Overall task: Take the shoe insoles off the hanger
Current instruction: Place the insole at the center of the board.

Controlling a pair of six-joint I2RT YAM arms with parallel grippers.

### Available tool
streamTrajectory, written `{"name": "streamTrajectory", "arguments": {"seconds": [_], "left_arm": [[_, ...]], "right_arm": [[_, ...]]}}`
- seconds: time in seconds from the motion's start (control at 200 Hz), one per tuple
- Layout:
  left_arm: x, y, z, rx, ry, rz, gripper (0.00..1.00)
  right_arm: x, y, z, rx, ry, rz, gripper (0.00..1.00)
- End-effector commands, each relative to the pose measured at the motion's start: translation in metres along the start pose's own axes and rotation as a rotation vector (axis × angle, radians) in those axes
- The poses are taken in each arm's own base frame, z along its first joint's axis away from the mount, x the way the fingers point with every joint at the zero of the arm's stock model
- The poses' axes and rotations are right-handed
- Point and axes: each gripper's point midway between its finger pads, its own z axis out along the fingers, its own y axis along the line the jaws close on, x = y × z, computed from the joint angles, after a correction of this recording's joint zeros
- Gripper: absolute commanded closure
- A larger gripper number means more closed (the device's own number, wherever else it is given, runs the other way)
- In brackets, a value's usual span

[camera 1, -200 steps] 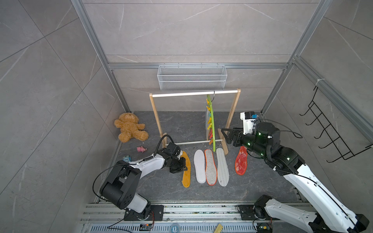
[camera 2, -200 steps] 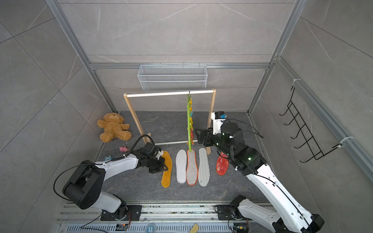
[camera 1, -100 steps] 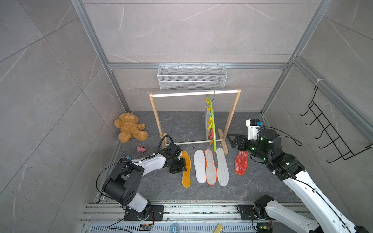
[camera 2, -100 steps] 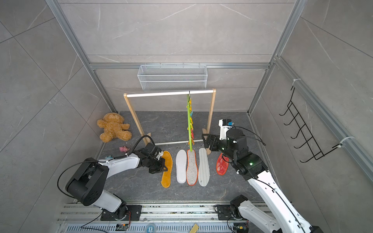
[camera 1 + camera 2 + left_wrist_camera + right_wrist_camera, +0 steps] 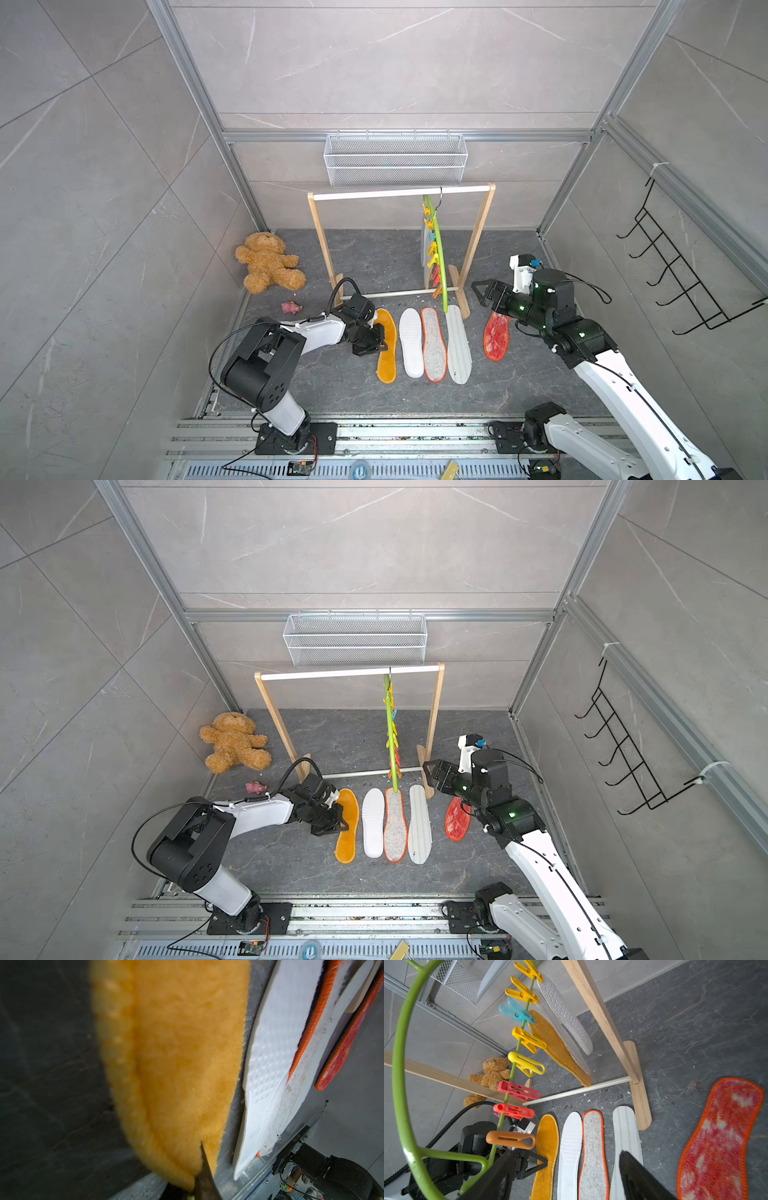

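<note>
Blurry, edge-cropped orange-yellow insole (image 5: 166,1064)

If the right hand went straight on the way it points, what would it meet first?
Likely the hanging orange-yellow insole on the hanger; the open right hand aims there, though depth is unclear.

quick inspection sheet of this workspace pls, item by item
surface: dark grey stone floor, pale specks near wooden rack with white rail
job's things: lime-green plastic hanger on the rail, about three clipped insoles; on floor: orange-yellow fleecy insole, white insole, orange-rimmed grey insole, pale striped insole, red mottled insole
clutter: brown teddy bear, small pink toy
grippers: left gripper shut at the orange-yellow insole's edge; right gripper jaws open, empty
cables: black corrugated hose loops off left arm; thin black cable off right
surroundings: white mesh wall basket, black wire wall hooks
</note>
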Motion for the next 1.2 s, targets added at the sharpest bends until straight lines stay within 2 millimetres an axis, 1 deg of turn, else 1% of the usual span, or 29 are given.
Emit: {"name": "streamTrajectory", "arguments": {"seconds": [0.0,0.295,0.589,0.729,0.779,0.869,1.004,1.118,1.193], "left_arm": [[-0.008,-0.010,0.001,0.036,-0.009,-0.008,1.00],[-0.008,-0.016,0.006,0.063,-0.010,-0.021,1.00],[-0.008,-0.019,0.010,0.065,-0.004,-0.022,1.00],[-0.007,-0.014,0.010,0.049,-0.007,-0.033,1.00],[-0.007,-0.013,0.010,0.042,-0.010,-0.035,0.95],[-0.006,-0.011,0.009,0.029,-0.014,-0.036,0.83],[-0.006,-0.008,0.004,-0.001,-0.019,-0.030,0.67],[-0.006,-0.007,0.000,-0.017,-0.025,-0.023,0.60],[-0.007,-0.007,-0.005,-0.033,-0.034,-0.016,0.58]], "right_arm": [[0.002,-0.002,0.002,-0.024,0.005,0.032,0.20],[0.008,-0.014,0.007,-0.011,0.027,0.065,0.20],[0.011,-0.020,0.012,-0.014,0.041,0.089,0.20],[0.012,-0.021,0.014,-0.018,0.047,0.101,0.21],[0.012,-0.022,0.014,-0.019,0.047,0.100,0.21],[0.012,-0.022,0.013,-0.020,0.049,0.104,0.21],[0.012,-0.022,0.014,-0.024,0.050,0.107,0.21],[0.011,-0.022,0.014,-0.024,0.048,0.110,0.21],[0.011,-0.023,0.014,-0.021,0.049,0.114,0.21]]}}
